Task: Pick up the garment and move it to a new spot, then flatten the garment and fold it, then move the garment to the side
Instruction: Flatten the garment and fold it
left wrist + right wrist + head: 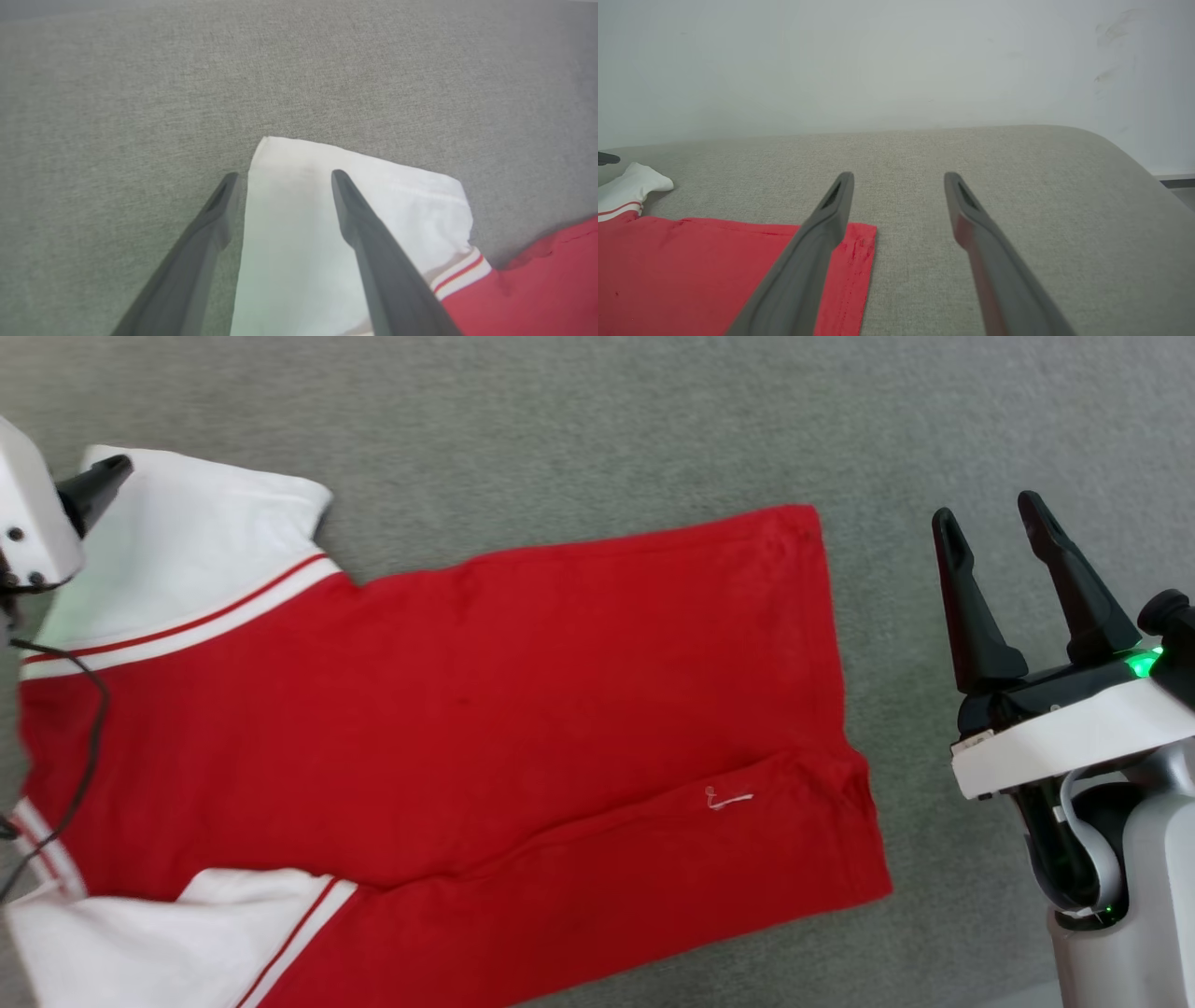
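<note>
Close spread left gripper (284, 175) on white short sleeve (187, 551) at ten o'clock of large red jersey T-shirt (467, 709), keeping spread right gripper (985, 506) clear.

Red garment (523, 709), white sleeves (196, 541), red-striped trim (187, 627); grey surface (560, 420)

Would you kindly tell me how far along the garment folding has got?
Done: the garment lies flattened, near side and near sleeve folded in over the body, on the grey surface. In hand: the left gripper, jaws open, hangs over a white sleeve; the right gripper, also open, sits beside the hem. Left: the rest of the folding and moving aside.
</note>
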Controlling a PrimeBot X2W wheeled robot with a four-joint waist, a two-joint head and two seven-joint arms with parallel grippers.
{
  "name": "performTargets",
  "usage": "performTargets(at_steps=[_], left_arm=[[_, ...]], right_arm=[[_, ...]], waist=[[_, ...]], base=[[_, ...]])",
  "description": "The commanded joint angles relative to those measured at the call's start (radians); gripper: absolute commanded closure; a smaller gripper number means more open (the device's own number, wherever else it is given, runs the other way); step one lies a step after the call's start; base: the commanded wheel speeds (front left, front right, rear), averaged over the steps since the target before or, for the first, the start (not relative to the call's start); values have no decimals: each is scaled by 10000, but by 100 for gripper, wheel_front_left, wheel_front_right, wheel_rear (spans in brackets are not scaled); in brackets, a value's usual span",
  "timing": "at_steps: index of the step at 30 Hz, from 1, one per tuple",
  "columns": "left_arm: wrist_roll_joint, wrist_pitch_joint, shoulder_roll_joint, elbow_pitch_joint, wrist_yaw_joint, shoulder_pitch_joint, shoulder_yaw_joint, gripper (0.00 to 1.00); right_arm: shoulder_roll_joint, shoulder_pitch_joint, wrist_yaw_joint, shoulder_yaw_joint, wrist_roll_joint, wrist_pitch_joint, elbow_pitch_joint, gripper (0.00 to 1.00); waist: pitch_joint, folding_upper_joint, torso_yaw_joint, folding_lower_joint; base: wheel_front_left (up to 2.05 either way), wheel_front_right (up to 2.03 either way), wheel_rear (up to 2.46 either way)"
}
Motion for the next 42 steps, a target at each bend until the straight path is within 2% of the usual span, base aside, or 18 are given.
performTargets(at_steps=[1,5,9,10,11,12,15,18,28,34,38,39,40,41,42], left_arm=[[-56,325,130,98,73,-173,-32,0],[34,1544,686,412,279,-428,-289,0],[-43,2449,807,710,533,-157,-599,0],[-101,2620,767,778,608,-49,-664,37],[-302,2779,594,847,707,85,-646,89],[-481,2985,402,892,791,242,-686,100],[-535,2922,185,842,848,329,-772,100],[-465,2630,58,832,675,144,-776,100],[-138,1153,-385,286,-50,-1199,-474,100],[-6,473,-891,-140,-538,-1583,-599,100],[119,200,-1080,-261,-754,-1710,-730,100],[125,158,-1140,-269,-788,-1710,-769,100],[143,99,-1177,-272,-816,-1682,-800,100],[168,49,-1193,-264,-861,-1634,-829,100],[185,-6,-1207,-244,-885,-1577,-860,100]], right_arm=[[88,-161,-4,28,74,-43,39,0],[151,-125,-4,124,189,-92,110,0],[173,-101,-4,145,307,-71,194,0],[160,-121,-4,167,362,-3,241,0],[101,-167,-4,169,408,116,307,0],[13,-269,-4,134,485,213,325,0],[-193,-624,-4,58,837,719,389,0],[-536,-1084,-4,-80,1120,1700,701,0],[-1664,-2943,-4,569,2299,6450,1955,0],[-1945,-3606,-4,791,2254,8110,2595,0],[-1838,-3698,-2,1034,2208,8781,3212,0],[-1791,-3662,-2,1077,2199,8933,3375,53],[-1728,-3630,-2,1135,2194,9091,3524,88],[-1683,-3574,-2,1162,2161,9237,3667,100],[-1662,-3515,-2,1172,2147,9351,3762,100]], waist=[[431,0,-466,-2],[678,0,-785,-2],[812,0,-936,-2],[832,0,-964,-2],[861,0,-991,-2],[878,0,-991,-2],[942,0,-932,-2],[942,0,-756,-2],[732,0,427,-2],[795,0,1206,-2],[901,0,1533,-2],[904,0,1595,-2],[902,0,1643,-2],[891,0,1684,-2],[866,0,1720,-2]], base=[[0,0,0],[0,0,0],[0,0,0],[0,0,0],[0,0,0],[0,0,0],[0,0,0],[0,0,0],[0,0,0],[0,0,0],[0,0,0],[0,0,0],[0,0,0],[0,0,0],[0,0,0]])
